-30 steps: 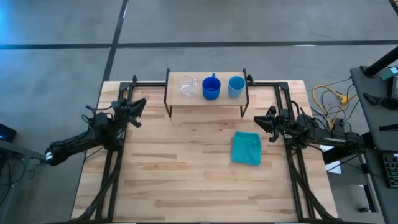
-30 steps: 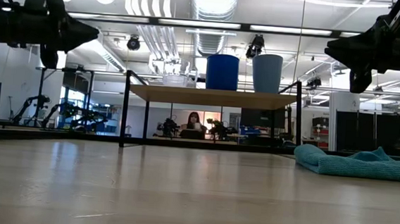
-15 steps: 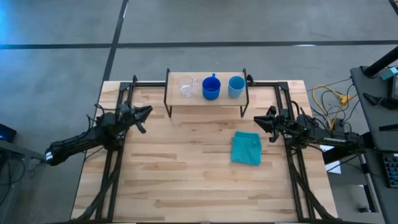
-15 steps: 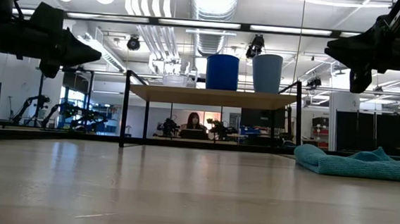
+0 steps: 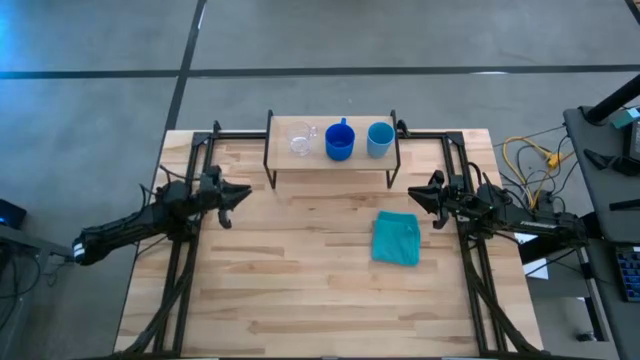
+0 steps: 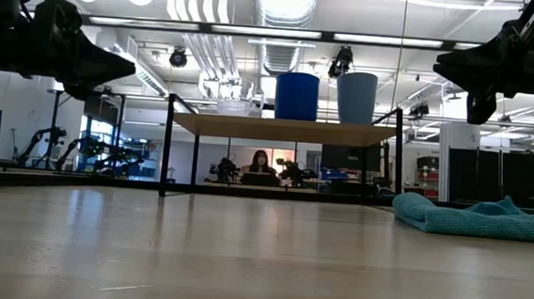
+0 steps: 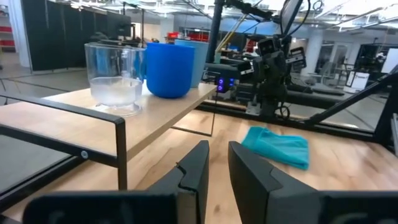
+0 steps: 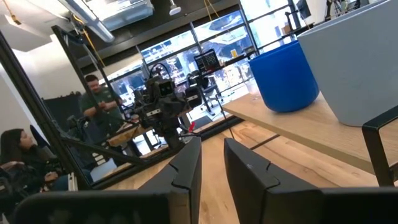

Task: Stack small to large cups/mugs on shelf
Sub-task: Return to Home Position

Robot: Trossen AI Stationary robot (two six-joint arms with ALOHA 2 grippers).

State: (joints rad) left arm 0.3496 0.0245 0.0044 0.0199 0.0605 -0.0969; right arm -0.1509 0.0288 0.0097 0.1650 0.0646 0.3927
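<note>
My left fingers (image 5: 236, 192) hovered above the left side of the counter (image 5: 300, 285), off the wood and pointing toward the middle. They were drawn close with only a thin slit between them, holding nothing. They sat ahead of the shelf's left end and apart from it.

The shelf (image 5: 320, 162) stood at the middle of the counter's far edge on black legs. Three vessels stood on it in a row, all upright:
- The clear cup (image 5: 300, 139) was at the left end.
- The deep blue mug (image 5: 340, 144) was in the middle, its handle turned to the far side.
- The light blue cup (image 5: 379, 139) was at the right end, with a small gap to the mug.

Each stood on the board side by side.

In the low view a person (image 6: 260, 161) sat far back in the room, seen under the shelf.

The teal cloth (image 5: 396, 238) lay folded on the counter in front of the shelf's right end.

My right fingers (image 5: 424, 196) hovered over the counter's right side, near the cloth and pointing inward. They too were narrowed to a slit with nothing in them.
</note>
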